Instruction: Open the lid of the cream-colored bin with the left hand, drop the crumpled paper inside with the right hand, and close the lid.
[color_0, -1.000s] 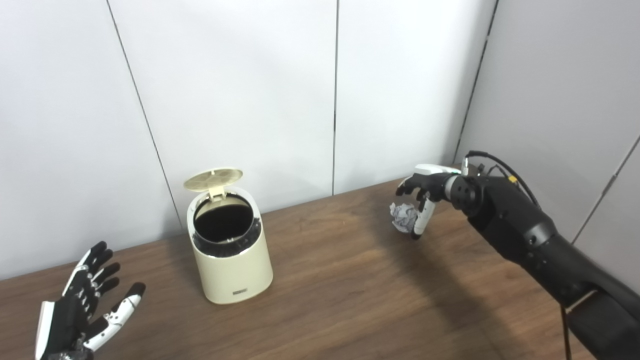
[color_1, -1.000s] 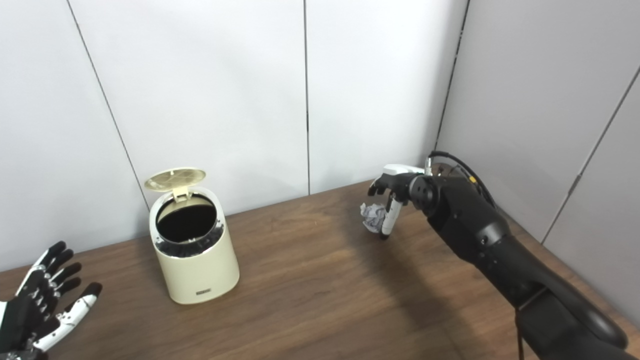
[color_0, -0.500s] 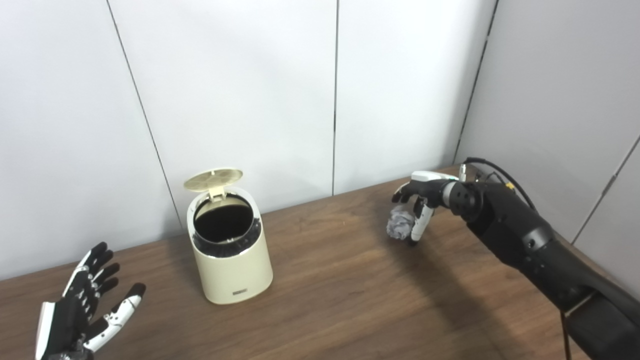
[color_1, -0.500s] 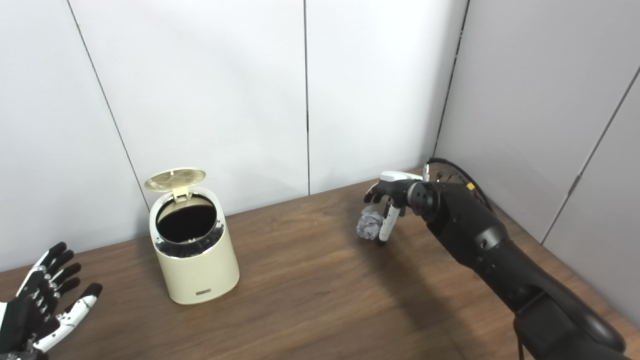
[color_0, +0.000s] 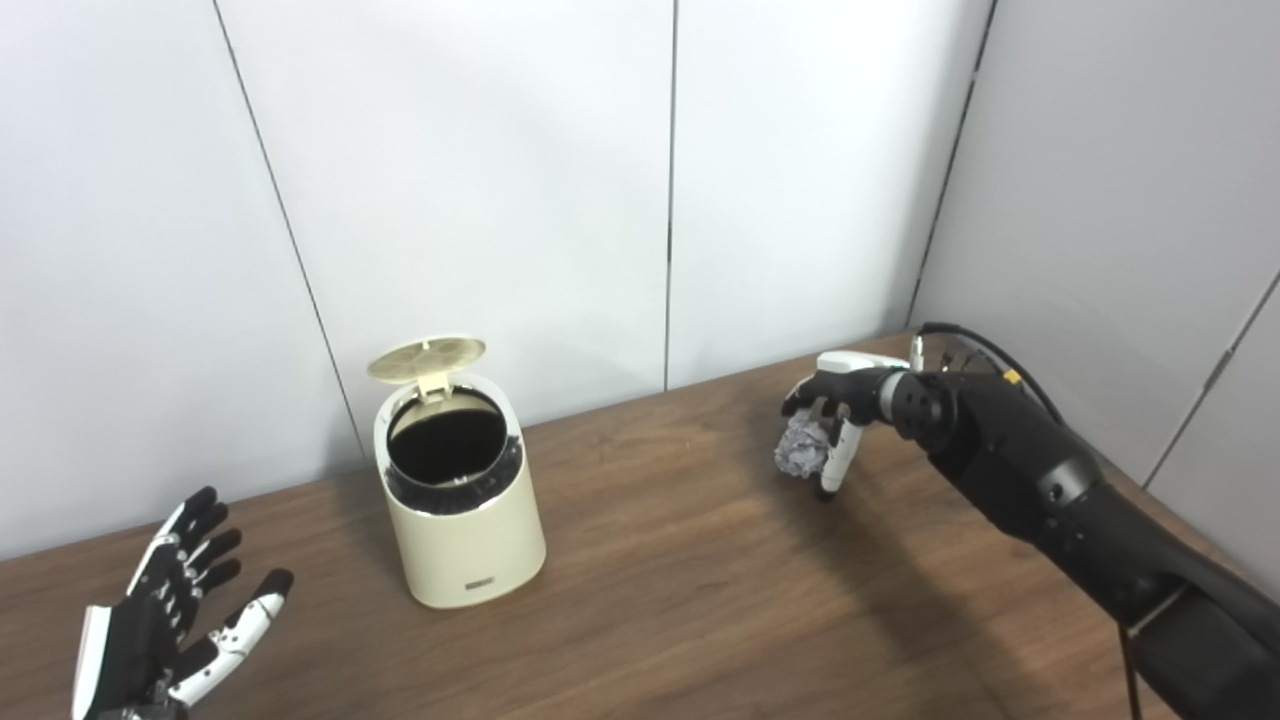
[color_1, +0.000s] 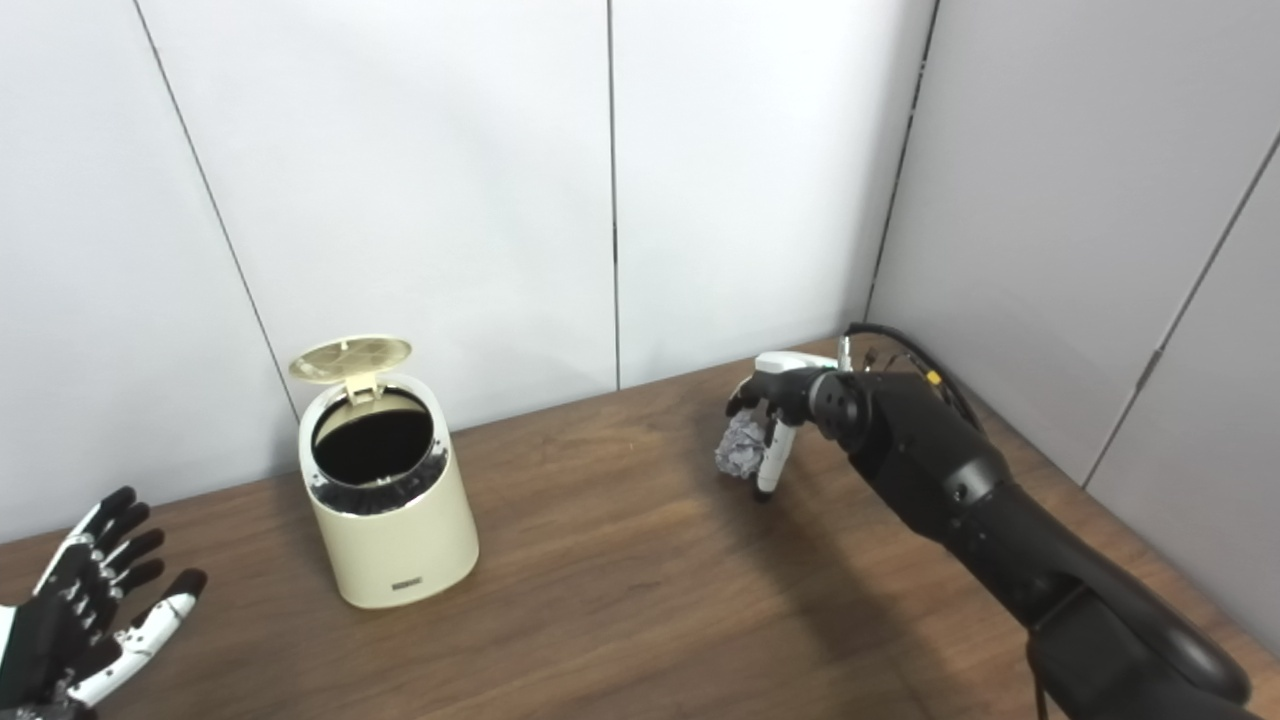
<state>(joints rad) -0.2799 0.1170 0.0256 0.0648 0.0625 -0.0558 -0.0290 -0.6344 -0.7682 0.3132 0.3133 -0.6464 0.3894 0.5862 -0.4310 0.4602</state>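
The cream-colored bin (color_0: 470, 540) stands on the left half of the wooden table, its round lid (color_0: 427, 358) hinged up at the back and the dark inside showing. Far right near the back edge, my right hand (color_0: 835, 400) curls over the grey crumpled paper (color_0: 800, 455). Its fingers press the paper from above and the white thumb reaches down beside it. The paper sits low, at or just off the tabletop. My left hand (color_0: 165, 625) hovers open at the bottom left, palm facing inward and fingers spread, well apart from the bin.
White wall panels close off the back of the table (color_0: 660, 600), and a grey wall (color_0: 1120, 200) runs along its right side, close behind my right arm. Bare wood lies between the bin and the paper.
My right hand has dropped lower and its fingers have closed onto the paper, which shifted slightly left. The bin, its lid and my left hand have stayed put.
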